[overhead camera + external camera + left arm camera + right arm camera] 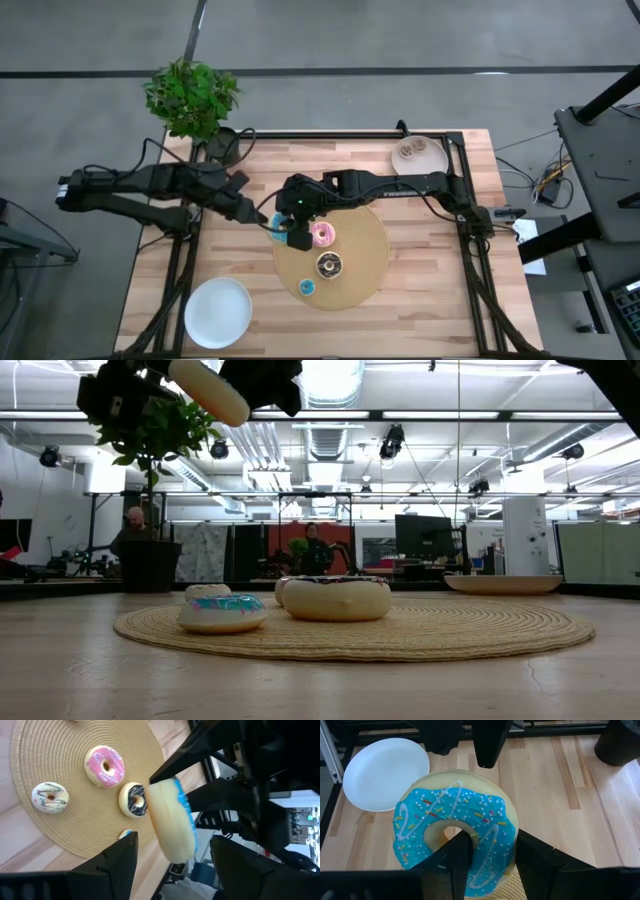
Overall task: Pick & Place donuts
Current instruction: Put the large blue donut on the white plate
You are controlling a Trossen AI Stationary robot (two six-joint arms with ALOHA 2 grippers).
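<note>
A large donut with light blue icing and sprinkles (451, 827) hangs above the round tan mat (365, 240), with my right gripper (490, 839) shut on it. In the left wrist view it shows edge-on (172, 817). My left gripper (172, 865) is open; its fingers stand on either side of the donut's edge with gaps showing, and touch nothing. A pink donut (322, 235), a chocolate donut (329, 265) and a tiny blue donut (307, 288) lie flat on the mat. A white sprinkled donut (50, 797) lies there too. My right gripper holds the blue donut by its ring (497, 845), with one finger (456, 857) through the hole and the other (537, 862) outside the rim. The fingers slant downward from the table's right side. The donut is lifted clear of the mat and tilted, its icing facing the right arm.
A plain white plate (217, 312) sits near the front left corner. Another plate (418, 155) stands at the far right. A potted plant (190, 98) stands at the far left edge. People show in the room beyond the table.
</note>
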